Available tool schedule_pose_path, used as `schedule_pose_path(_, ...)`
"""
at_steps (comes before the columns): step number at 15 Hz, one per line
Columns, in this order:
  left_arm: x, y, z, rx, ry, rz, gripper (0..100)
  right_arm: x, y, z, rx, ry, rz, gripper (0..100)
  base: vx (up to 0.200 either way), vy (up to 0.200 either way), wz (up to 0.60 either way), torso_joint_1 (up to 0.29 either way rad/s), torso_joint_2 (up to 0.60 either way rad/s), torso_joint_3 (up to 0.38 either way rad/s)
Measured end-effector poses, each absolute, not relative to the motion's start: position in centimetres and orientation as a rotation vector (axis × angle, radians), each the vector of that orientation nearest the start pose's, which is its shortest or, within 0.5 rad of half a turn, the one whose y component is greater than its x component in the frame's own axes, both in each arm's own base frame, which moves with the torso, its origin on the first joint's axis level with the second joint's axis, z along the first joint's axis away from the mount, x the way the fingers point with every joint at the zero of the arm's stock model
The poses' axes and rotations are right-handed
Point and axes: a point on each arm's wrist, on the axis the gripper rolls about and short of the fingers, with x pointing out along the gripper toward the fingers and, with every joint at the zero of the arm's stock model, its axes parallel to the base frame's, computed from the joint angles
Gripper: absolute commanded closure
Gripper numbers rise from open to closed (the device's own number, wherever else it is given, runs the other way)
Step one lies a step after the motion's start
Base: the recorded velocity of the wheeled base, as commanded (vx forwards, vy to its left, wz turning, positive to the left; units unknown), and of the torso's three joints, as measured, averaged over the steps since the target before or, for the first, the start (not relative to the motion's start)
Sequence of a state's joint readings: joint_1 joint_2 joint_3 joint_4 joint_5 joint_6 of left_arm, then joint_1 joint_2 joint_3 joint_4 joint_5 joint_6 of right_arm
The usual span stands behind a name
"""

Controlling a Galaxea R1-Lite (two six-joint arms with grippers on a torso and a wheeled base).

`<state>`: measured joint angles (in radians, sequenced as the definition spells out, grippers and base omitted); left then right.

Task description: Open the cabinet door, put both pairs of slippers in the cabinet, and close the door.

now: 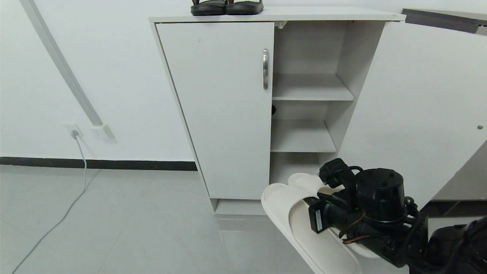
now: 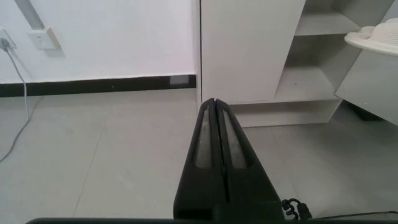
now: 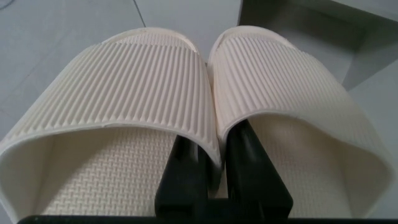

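Observation:
A pair of cream ribbed slippers (image 3: 205, 93) hangs side by side from my right gripper (image 3: 214, 149), which is shut on their adjoining inner strap edges. In the head view these cream slippers (image 1: 293, 213) are low in front of the white cabinet's (image 1: 215, 114) open right half, toes toward the bottom compartment. The right door (image 1: 414, 114) stands swung open; the left door with its metal handle (image 1: 265, 69) is closed. Two bare shelves (image 1: 310, 89) show inside. A black pair of slippers (image 1: 227, 7) rests on the cabinet top. My left gripper (image 2: 215, 107) is shut and holds nothing, above the floor left of the cabinet.
A grey cable (image 1: 72, 198) runs from a wall socket (image 1: 74, 132) across the tiled floor at the left. A slanted cable duct (image 1: 61, 64) is on the wall. The open door bounds the space at the right; open floor lies left of the cabinet.

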<state>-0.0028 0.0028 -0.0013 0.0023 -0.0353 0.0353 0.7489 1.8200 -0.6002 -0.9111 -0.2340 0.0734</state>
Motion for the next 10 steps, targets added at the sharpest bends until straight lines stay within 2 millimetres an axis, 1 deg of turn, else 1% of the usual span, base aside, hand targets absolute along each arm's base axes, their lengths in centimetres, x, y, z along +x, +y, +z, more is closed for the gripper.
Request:
schedule_pose_path(2, -2.3, -0.1, 7.5, 0.019, 0.002, -0.036, 100, 22.5, 20.9, 12.2, -0.076, 0.271, 0.475, 100, 0.000, 0.000, 0.00, 0.000, 0.00, 0.000)
schedule_pose_path(4, -2.3, -0.1, 7.5, 0.018, 0.001, -0.036, 100, 22.8, 21.7, 12.4, -0.076, 0.247, 0.398, 100, 0.000, 0.000, 0.00, 0.000, 0.00, 0.000)
schedule_pose_path(8, -2.3, -0.1, 7.6, 0.019, 0.000, -0.035, 100, 24.2, 23.5, 13.1, -0.046, 0.189, 0.260, 100, 0.000, 0.000, 0.00, 0.000, 0.00, 0.000)
schedule_pose_path(10, -2.3, -0.1, 7.6, 0.018, 0.000, -0.035, 100, 25.3, 24.8, 14.1, -0.008, 0.132, 0.123, 100, 0.000, 0.000, 0.00, 0.000, 0.00, 0.000)
